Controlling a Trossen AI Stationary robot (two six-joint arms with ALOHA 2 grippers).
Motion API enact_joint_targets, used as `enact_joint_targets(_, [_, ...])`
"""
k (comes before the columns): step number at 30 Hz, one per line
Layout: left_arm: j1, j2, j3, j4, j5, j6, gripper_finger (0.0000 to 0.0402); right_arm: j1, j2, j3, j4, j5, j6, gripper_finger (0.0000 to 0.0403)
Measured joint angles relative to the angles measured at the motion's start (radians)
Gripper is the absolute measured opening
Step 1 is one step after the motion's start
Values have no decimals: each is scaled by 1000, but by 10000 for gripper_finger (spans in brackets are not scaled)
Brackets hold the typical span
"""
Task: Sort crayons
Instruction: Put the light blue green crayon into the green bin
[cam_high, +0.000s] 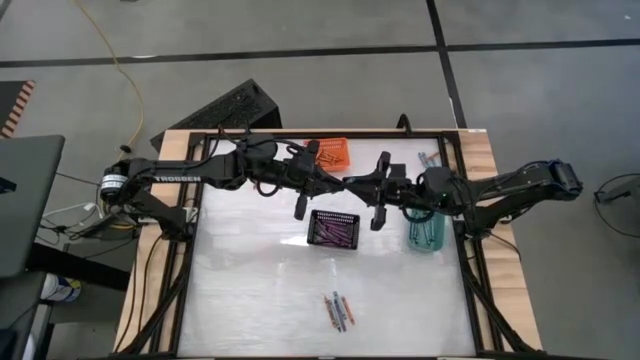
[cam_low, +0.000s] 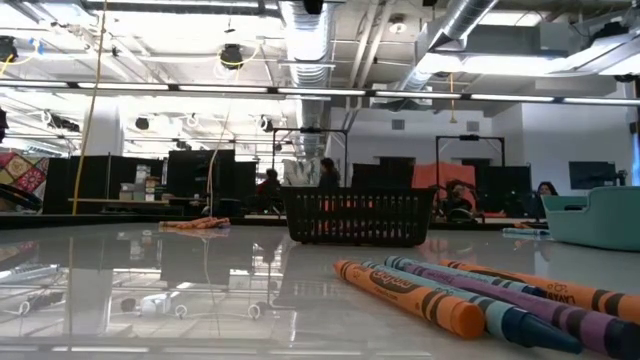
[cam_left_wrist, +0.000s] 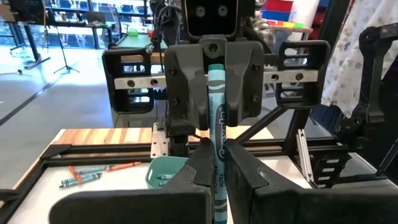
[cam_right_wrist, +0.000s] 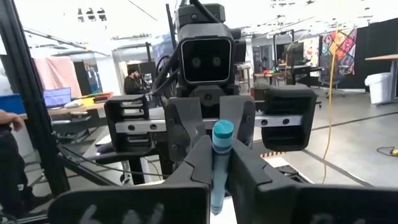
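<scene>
The bench (cam_high: 260, 300) has a pale glossy top edged with light wood and stands on a grey concrete floor (cam_high: 300, 30) crossed by dark seams. A yellow cable (cam_high: 128, 75) trails over the floor at far left. Across the room, bare ducts and pipes (cam_low: 310, 40) run under a white ceiling with long strip lights (cam_low: 200, 90). Dark monitors (cam_low: 200, 170) line distant desks, where several people sit. A patterned cloth (cam_low: 20, 175) hangs at far left.

Teal crayon (cam_left_wrist: 216, 118) with black lettering, black mesh basket (cam_high: 335, 229), orange basket (cam_high: 332, 152) behind it, teal basket (cam_high: 425, 231) beside it, white tabletop (cam_high: 260, 290)
</scene>
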Motion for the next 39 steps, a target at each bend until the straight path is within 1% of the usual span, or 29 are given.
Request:
enact_joint_targets(16, [-2, 0, 0, 1, -1, -7, 2, 15, -2, 0, -14, 2, -8, 4])
enact_joint_targets(19, [-3, 0, 0, -10, -30, -11, 24, 15, -2, 0, -19, 8, 0, 3])
enact_joint_targets(22, [-3, 0, 0, -61, -74, -9, 66, 15, -8, 0, -75, 15, 38, 2])
enact_joint_targets(24, [-3, 0, 0, -123, -121, -7, 98, 12, -24, 0, -174, 33, 100, 2])
enact_joint_targets(26, [-1, -2, 0, -215, -178, -4, 129, 8, -53, 0, -323, 53, 189, 1])
enact_joint_targets(28, [0, -2, 0, -333, -250, -3, 156, 8, -92, 0, -501, 76, 304, 1])
enact_joint_targets(30, [-1, -2, -7, -433, -301, 3, 176, 12, -136, 0, -700, 99, 444, 1])
enact_joint_targets(32, [-2, -2, -23, -502, -329, 4, 188, 13, -178, 0, -902, 113, 598, 1])
enact_joint_targets(34, [-2, -2, -44, -553, -335, -2, 191, 14, -217, 0, -1124, 112, 750, 1])
enact_joint_targets(37, [-6, -2, -91, -544, -330, -31, 193, 13, -267, 0, -1395, 112, 947, 0])
enact_joint_targets(39, [-12, -1, -118, -540, -320, -54, 193, 13, -290, 0, -1531, 100, 1049, 0])
